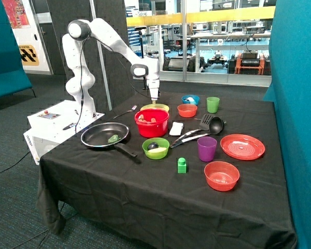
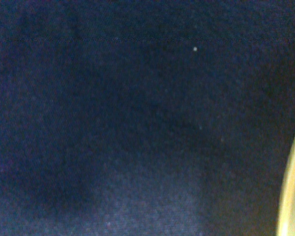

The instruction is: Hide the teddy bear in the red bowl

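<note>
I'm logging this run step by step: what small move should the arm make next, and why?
Probably lower the pincer slightly at the yellow bowl. It hangs low over the yellow bowl, just behind the red bowl. A brownish lump inside the red bowl looks like the teddy bear, though I cannot be sure.

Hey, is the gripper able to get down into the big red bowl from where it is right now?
Probably yes. The gripper hangs over the yellow bowl, just behind the red bowl. The red bowl's mouth is open upward and nothing stands over it, so a short shift toward it looks unobstructed.
</note>
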Controlling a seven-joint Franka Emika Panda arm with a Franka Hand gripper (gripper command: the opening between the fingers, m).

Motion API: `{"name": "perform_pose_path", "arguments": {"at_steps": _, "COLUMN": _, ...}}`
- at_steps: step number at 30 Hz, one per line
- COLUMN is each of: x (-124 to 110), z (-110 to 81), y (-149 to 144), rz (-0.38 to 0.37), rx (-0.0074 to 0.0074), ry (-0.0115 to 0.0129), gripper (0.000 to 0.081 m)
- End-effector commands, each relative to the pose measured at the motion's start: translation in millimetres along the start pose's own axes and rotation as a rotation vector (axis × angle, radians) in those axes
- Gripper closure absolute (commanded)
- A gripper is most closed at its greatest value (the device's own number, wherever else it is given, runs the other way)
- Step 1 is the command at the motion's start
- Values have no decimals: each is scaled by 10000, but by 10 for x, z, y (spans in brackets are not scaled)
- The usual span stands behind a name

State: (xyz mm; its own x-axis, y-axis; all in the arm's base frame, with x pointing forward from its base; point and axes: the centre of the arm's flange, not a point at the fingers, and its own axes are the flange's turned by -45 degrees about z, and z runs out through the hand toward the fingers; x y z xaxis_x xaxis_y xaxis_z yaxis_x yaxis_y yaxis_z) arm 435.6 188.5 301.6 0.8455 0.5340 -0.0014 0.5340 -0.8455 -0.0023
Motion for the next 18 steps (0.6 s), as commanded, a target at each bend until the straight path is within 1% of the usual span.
{"name": "perform_pose_path", "arguments": {"at_steps": 1, "x": -6, "z": 73, "y": 18, "rz": 46, "rx": -23, "ry": 14, "gripper": 356}}
{"name": "perform_pose_path", "arguments": {"at_steps": 9, "x": -15, "z": 124, "y": -10, "rz": 17, "rx": -23, "ry": 14, "gripper": 375}}
{"name": "perform_pose_path", "arguments": {"at_steps": 13, "x": -10, "z": 144, "y": -27, "rz": 6, "rx": -23, "ry": 14, "gripper": 372}}
{"name": "perform_pose_path", "arguments": {"at_steps": 18, "x": -5, "z": 157, "y": -41, "rz": 3, "rx": -23, "ry": 14, "gripper": 393}}
